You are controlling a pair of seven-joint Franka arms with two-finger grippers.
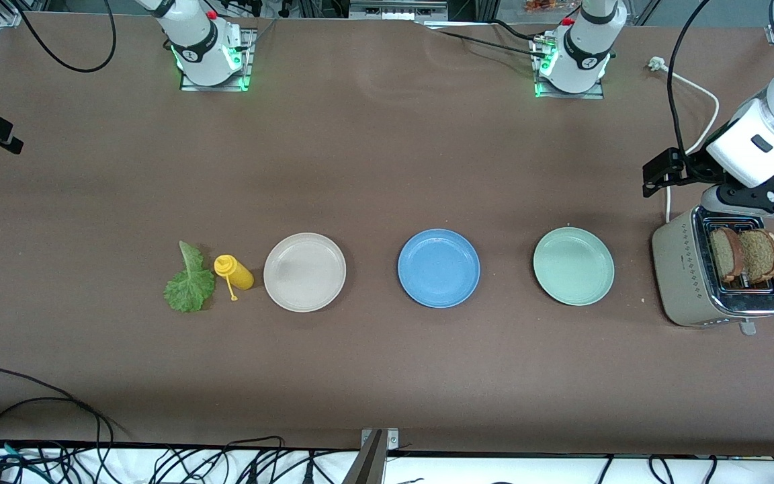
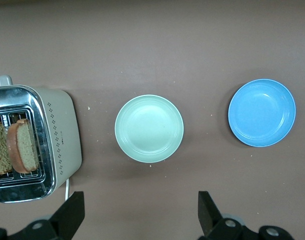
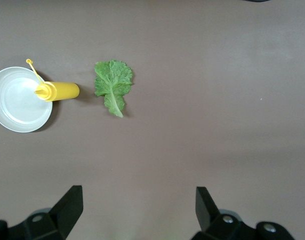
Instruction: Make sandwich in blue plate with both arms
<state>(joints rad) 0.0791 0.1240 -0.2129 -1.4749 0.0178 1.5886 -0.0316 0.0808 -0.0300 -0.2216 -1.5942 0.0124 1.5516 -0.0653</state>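
Note:
The blue plate (image 1: 439,267) lies empty mid-table and also shows in the left wrist view (image 2: 261,112). Two brown bread slices (image 1: 726,254) (image 1: 761,255) stand in the toaster (image 1: 686,275) at the left arm's end; the left wrist view shows them too (image 2: 23,145). A green lettuce leaf (image 1: 190,282) lies flat toward the right arm's end and shows in the right wrist view (image 3: 113,82). My left gripper (image 2: 141,205) (image 1: 750,198) is open and empty, up over the table beside the toaster. My right gripper (image 3: 138,200) is open and empty, high over bare table near the lettuce.
A pale green plate (image 1: 573,265) lies between the blue plate and the toaster. A beige plate (image 1: 304,271) and a yellow squeeze bottle (image 1: 234,271) on its side lie between the blue plate and the lettuce. A white power cord (image 1: 703,94) runs from the toaster.

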